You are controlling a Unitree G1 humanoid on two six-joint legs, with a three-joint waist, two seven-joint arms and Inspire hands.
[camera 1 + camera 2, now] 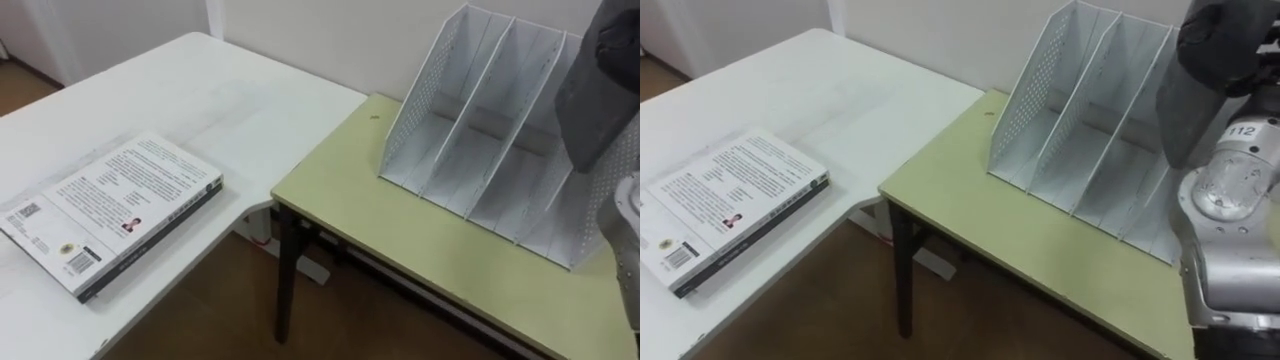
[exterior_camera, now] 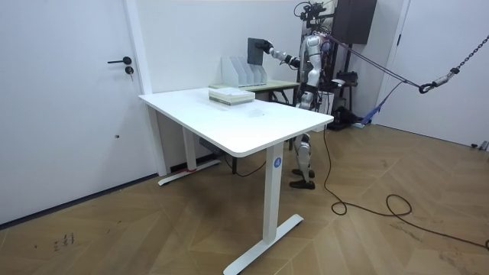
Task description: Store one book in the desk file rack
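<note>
A dark grey book stands upright over the right end of the white perforated file rack, whose slots are empty. My right hand is at the book's right and shut on it; a black finger shows against the book's near face. In the room view my right arm reaches out and holds the book above the rack. A second book with a white printed cover lies flat on the white table to the left.
The rack stands on a pale green desk with dark legs, pushed against the white table's corner. A wall runs close behind the rack. The robot stands at the green desk's far side in the room view, beside a dark cabinet.
</note>
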